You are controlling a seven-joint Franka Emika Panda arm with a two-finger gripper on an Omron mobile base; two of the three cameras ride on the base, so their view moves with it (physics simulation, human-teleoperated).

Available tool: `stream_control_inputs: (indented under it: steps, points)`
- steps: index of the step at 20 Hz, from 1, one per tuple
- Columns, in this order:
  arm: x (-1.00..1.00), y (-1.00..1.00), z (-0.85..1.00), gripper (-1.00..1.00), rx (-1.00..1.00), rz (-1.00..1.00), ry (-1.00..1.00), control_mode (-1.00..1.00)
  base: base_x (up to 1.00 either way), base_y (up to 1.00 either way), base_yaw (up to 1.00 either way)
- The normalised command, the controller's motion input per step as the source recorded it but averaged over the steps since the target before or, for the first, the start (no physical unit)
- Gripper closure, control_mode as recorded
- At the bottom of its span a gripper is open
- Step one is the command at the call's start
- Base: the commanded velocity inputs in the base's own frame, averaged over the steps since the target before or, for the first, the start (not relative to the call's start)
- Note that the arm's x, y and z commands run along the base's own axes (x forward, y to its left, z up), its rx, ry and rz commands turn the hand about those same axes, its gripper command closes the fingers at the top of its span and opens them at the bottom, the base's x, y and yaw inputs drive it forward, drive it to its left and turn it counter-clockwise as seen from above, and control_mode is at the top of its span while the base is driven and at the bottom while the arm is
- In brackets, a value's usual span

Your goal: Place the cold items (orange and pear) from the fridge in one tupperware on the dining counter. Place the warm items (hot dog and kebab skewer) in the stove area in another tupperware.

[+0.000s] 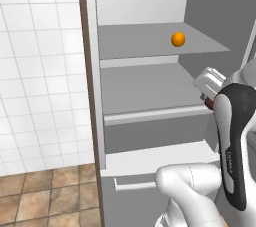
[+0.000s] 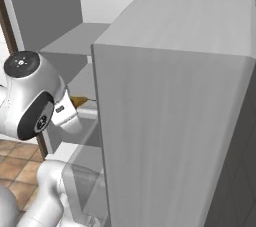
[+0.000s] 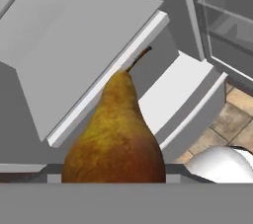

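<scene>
We see the pear (image 3: 116,139) close before our hand, stem toward the fridge shelf (image 3: 99,40) edge; our jaws grip it. The orange (image 1: 178,39) sits on the upper shelf, far right.

Wall: white square-tiled wall (image 1: 40,71) at the left of the left base view, running down to the floor.
Floor: brown and tan stone-tile floor (image 1: 40,201) below the wall; also seen in the hand view (image 3: 232,119).
Trim: narrow dark brown vertical strip (image 1: 87,81) between the tiles and the fridge.
Fridge: open grey fridge cabinet (image 1: 145,6) with flat grey shelves (image 1: 150,88) and a pale drawer front (image 1: 150,161) low down.
Door: broad light grey fridge door (image 2: 175,111), swung open.
Light: even, soft, no hard shadows.
</scene>
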Motion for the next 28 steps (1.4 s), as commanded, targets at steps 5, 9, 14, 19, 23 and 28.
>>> stream_control_inputs:
  steps: [5, 9, 14, 19, 23, 28]
  points:
    - [-0.55, 0.02, 0.12, 1.0, -0.12, 0.0, 0.0, -1.0, 0.0, 0.0, 0.0]
    - [-0.02, 0.04, 0.0, 1.0, 0.0, 0.0, 0.0, -1.0, 0.0, 0.0, 0.0]
    - [-0.02, 0.17, 0.0, 1.0, -0.1, 0.0, 0.0, -1.0, 0.0, 0.0, 0.0]
    - [-0.02, 0.03, 0.0, 1.0, -0.02, 0.0, 0.0, 1.0, -0.12, 0.28, 0.0]
    - [0.0, 0.0, 0.0, 1.0, 0.0, 0.0, 0.0, 1.0, -0.27, 0.56, -0.01]
    - [0.0, 0.0, 0.0, 1.0, 0.0, 0.0, 0.0, 1.0, -0.51, 0.35, -0.48]
